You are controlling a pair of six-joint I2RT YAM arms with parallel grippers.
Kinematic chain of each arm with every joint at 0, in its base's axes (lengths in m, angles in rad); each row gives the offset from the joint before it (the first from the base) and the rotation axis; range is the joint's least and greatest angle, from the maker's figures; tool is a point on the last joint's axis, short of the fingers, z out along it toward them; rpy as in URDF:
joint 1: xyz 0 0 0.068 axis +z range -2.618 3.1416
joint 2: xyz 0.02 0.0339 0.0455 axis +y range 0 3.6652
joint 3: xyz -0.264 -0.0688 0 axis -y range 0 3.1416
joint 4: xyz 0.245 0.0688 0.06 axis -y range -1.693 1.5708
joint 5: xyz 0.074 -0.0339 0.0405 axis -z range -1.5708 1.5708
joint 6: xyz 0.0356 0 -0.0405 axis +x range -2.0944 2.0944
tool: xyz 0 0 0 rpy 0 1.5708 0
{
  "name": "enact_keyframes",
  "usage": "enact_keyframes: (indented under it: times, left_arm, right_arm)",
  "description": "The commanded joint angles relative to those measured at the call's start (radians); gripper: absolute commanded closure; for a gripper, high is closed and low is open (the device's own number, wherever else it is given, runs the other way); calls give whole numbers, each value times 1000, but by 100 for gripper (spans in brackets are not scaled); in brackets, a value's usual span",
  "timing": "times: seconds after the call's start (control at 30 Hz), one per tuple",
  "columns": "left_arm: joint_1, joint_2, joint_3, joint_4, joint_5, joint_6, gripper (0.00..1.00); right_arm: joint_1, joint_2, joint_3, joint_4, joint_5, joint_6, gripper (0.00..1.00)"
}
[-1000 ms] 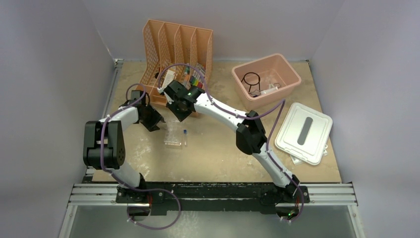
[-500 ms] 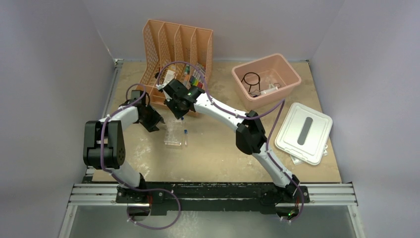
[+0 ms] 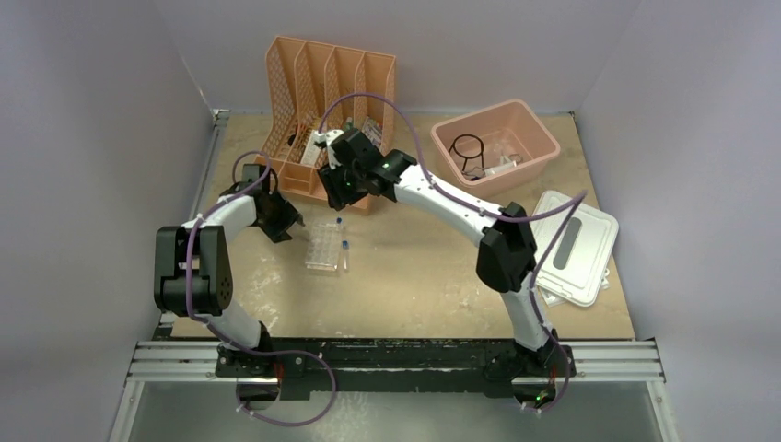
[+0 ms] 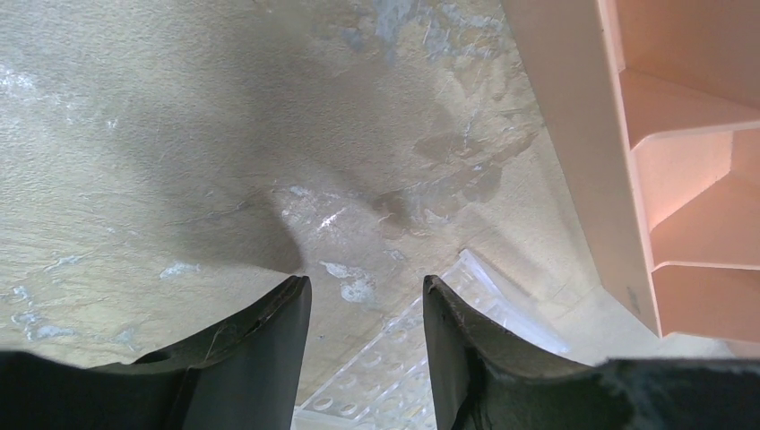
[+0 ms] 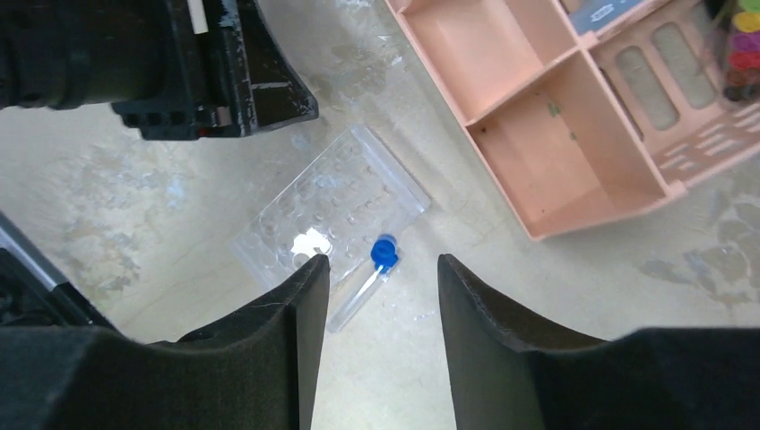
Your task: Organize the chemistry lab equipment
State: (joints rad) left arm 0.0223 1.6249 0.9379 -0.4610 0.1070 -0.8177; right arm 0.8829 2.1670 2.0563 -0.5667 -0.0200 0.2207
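My right gripper point(image 5: 381, 266) stands with its fingers apart and nothing between them; it hangs above the table just in front of the peach file organizer point(image 3: 293, 87). Under it lies one blue-capped tube point(image 5: 361, 291), flat on the table and touching, or almost touching, the long side of the clear tube rack point(image 5: 333, 208). In the wrist view its long axis runs from lower left to upper right, with the cap at the upper right end. From the top camera the rack point(image 3: 321, 249) has its long axis from near to far, and I see two blue caps along its right side. I cannot tell if the farther one stands in a hole. My left gripper point(image 4: 365, 285) is also parted and empty, low over the table just left of the rack, whose corner shows below its fingers. The organizer keeps coloured markers point(image 5: 742, 43) in a right-hand slot. The pink tub point(image 3: 543, 132), well apart to the right, holds the black wire ring with stem point(image 3: 468, 148) and some clear pieces I cannot name. Its white lid point(image 3: 589, 228) lies on the table nearer to me.
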Motion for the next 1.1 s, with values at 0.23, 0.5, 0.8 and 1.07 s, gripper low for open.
enact_keyframes:
  times: [0.23, 0.5, 0.8, 1.07]
  left_arm:
    - [4, -15, 41, 12, -13, 30, 51]
    - [4, -2, 48, 9, -12, 33, 51]
    - [4, 16, 65, 6, -11, 39, 51]
    - [4, 8, 87, -13, -23, 51, 51]
  right_arm:
    - [5, -59, -127, 32, -61, -131, 73]
    - [16, 21, -85, -3, -39, -181, 76]
    - [18, 84, -1, 21, -32, -193, 78]
    - [17, 43, -26, 27, -32, -162, 74]
